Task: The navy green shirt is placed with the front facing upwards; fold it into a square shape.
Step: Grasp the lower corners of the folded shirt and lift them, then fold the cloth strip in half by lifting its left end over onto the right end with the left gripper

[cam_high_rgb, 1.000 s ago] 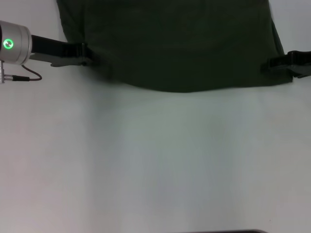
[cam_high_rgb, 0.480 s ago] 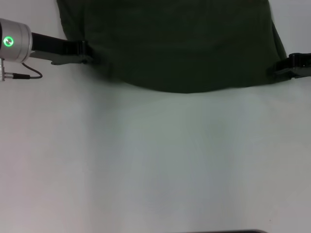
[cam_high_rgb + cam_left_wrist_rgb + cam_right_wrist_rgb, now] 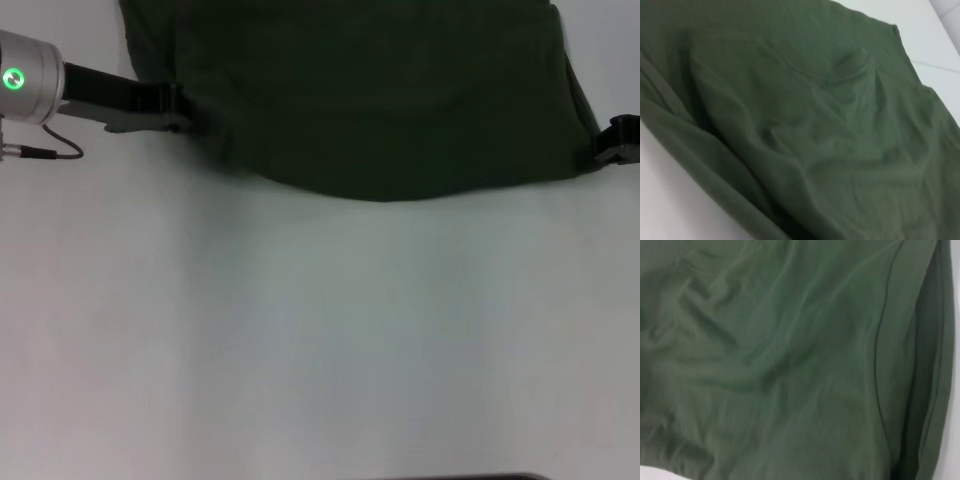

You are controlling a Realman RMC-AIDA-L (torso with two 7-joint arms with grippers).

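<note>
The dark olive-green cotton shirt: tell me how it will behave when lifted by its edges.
The dark olive-green cotton shirt is probably floppy: its near edge bows between the left claw and right claw. Soft wrinkles suggest it will bunch rather than hold shape. It likely drags on the white table rather than sliding cleanly.

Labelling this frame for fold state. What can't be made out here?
- Navy green shirt: far part cut off by the head view's top edge; chest lettering not visible in any view.
- Left tool: tips lost against dark cloth, so open or shut unclear.
- Right tool: mostly cut off by the head view's right edge.
- Wrist views: only cloth, no fingers.
</note>
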